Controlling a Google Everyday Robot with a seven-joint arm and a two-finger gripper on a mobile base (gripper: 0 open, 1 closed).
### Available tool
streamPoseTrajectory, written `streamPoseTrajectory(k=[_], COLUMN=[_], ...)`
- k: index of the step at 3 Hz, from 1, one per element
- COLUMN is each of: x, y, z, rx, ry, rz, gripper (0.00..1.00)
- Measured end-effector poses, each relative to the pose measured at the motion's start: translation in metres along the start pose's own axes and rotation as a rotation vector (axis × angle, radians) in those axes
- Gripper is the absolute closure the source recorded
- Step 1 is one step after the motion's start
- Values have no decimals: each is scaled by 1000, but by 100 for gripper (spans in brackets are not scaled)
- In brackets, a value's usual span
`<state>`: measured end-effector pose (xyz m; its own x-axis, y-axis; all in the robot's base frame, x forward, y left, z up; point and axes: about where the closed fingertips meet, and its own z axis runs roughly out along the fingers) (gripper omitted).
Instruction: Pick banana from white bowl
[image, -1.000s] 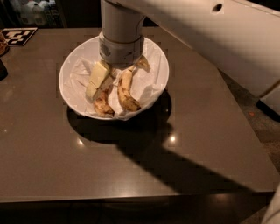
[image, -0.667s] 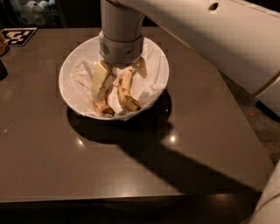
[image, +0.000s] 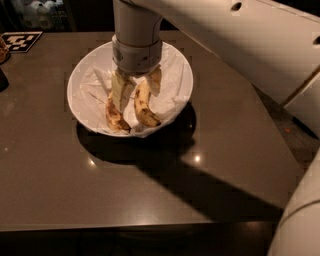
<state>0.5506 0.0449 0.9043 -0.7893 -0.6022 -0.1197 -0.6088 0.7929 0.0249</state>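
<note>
The white bowl (image: 85, 70), lined with crumpled white paper, stands on the dark table at the back middle. Two bananas lie in it. The banana (image: 143, 106), curved and yellow with few specks, lies right of centre. A flatter, brown-blotched banana (image: 114, 119) lies to its left. My gripper (image: 137, 85) hangs straight down into the bowl from the white arm. It is open, with one finger (image: 120, 89) over the blotched banana's upper part and the other finger (image: 154, 80) right of the banana's upper end. The banana's top sits between them.
The dark brown table (image: 150, 190) has its front edge near the bottom and its right edge slanting at the right. A black-and-white marker tag (image: 20, 41) lies at the back left, with a dark object (image: 2, 80) at the left edge. The white arm crosses the upper right.
The gripper has stayed over the bowl; its left finger has shifted slightly right, toward the banana. The bananas and the bowl have not moved.
</note>
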Motion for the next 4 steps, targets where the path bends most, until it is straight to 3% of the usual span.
streamPoseTrajectory(k=[4], x=[-15], y=[-8], z=[26], rx=[52], ry=[56], rz=[34], gripper=[43])
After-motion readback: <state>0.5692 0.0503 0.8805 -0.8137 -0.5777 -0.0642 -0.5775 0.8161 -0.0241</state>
